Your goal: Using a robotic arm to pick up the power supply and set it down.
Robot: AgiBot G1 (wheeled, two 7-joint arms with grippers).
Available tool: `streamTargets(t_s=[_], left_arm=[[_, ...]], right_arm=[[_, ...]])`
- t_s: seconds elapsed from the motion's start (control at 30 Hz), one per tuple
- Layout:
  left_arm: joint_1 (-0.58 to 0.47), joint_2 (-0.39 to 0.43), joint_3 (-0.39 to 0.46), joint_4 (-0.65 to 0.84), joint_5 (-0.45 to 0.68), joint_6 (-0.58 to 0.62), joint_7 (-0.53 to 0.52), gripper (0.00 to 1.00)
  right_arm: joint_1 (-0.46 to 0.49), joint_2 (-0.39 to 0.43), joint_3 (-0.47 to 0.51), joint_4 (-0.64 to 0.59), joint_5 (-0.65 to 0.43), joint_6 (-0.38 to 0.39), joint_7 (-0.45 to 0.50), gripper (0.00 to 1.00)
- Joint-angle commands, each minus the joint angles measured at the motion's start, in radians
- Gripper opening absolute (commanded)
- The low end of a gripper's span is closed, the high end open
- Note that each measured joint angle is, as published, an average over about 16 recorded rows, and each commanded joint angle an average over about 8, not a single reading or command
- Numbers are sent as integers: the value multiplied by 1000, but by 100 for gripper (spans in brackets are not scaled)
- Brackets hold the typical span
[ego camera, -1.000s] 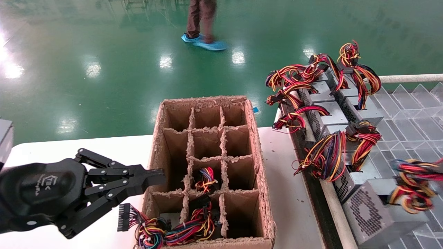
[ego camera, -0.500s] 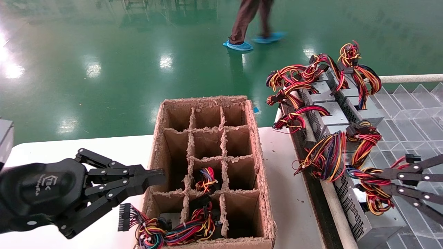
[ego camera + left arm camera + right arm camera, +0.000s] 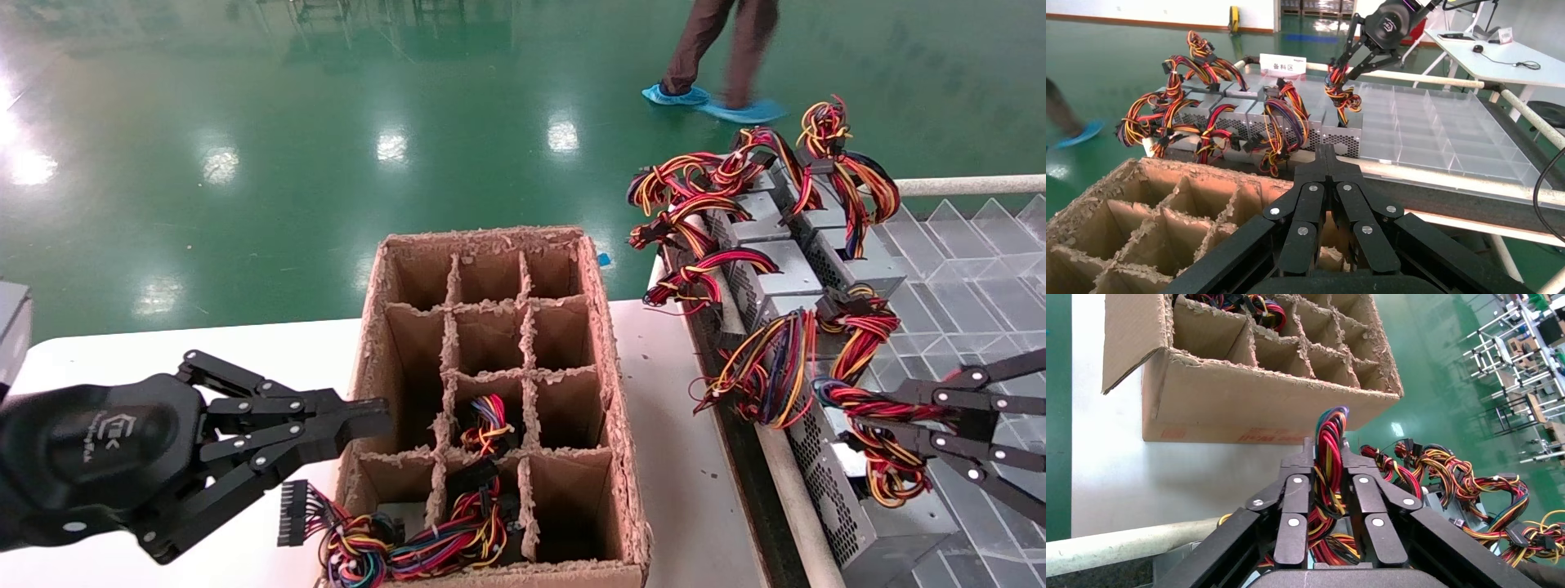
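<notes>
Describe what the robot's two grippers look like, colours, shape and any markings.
The left gripper has a glossy black rounded housing bearing a small white logo, with matte black linked-bar fingers pinned by silver rivets. The right gripper shows the same black scissor-like linkage with silver pivot pins; its housing is out of the head view. In the left wrist view it has a matching rounded black body with a white logo.

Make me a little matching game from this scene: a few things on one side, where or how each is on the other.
Things:
1. right gripper
2. left gripper
3. carton
4. person

States:
A. walking on the green floor
B. shut, empty, beside the carton's wall
C. standing on the white table, wires in some cells
D. clamped on a power supply's wire bundle

Pairs: 1-D, 2-B, 3-C, 4-A
</notes>
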Motion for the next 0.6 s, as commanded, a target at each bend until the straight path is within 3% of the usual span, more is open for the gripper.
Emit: streamTargets(t_s=[0.03, 0.6], left_arm=[[0, 0, 0, 0, 0, 0, 0, 0], [0, 0, 0, 0, 0, 0, 0, 0]], right_arm=[[-2, 1, -1, 0, 3, 0, -2, 100], [10, 7, 10, 1, 54, -51, 9, 100]])
